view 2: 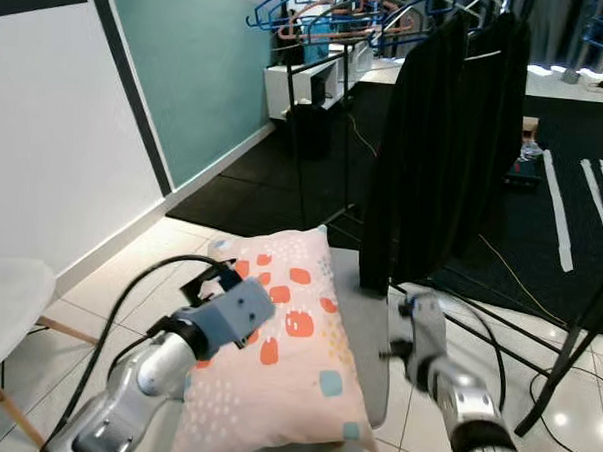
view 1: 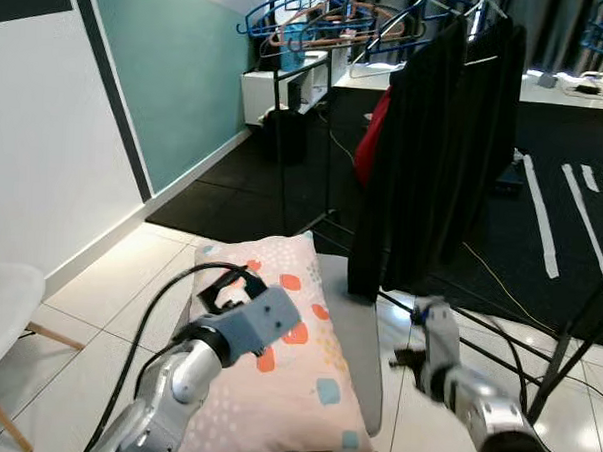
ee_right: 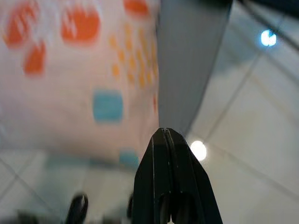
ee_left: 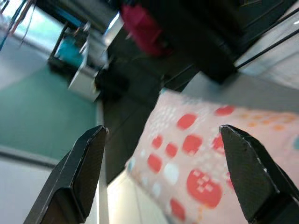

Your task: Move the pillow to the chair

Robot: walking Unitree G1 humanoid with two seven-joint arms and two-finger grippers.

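One pink pillow (view 1: 291, 356) with orange and blue patches lies on a grey seat (view 1: 359, 339) amid the tiled floor (view 1: 108, 298). Over its left part hovers the left gripper (ee_left: 163, 172), fingers spread wide. To the seat's right, the right gripper (ee_right: 167, 140) hangs with fingers pressed together, empty. Behind stands a rack of dark clothes (view 1: 440, 142); a white chair (view 1: 3, 308) sits far left.

The pillow (view 1: 291, 361) is pale pink — orange-red, blue and yellow patches — beside black garments (view 1: 440, 152) and a teal wall (view 1: 178, 70).
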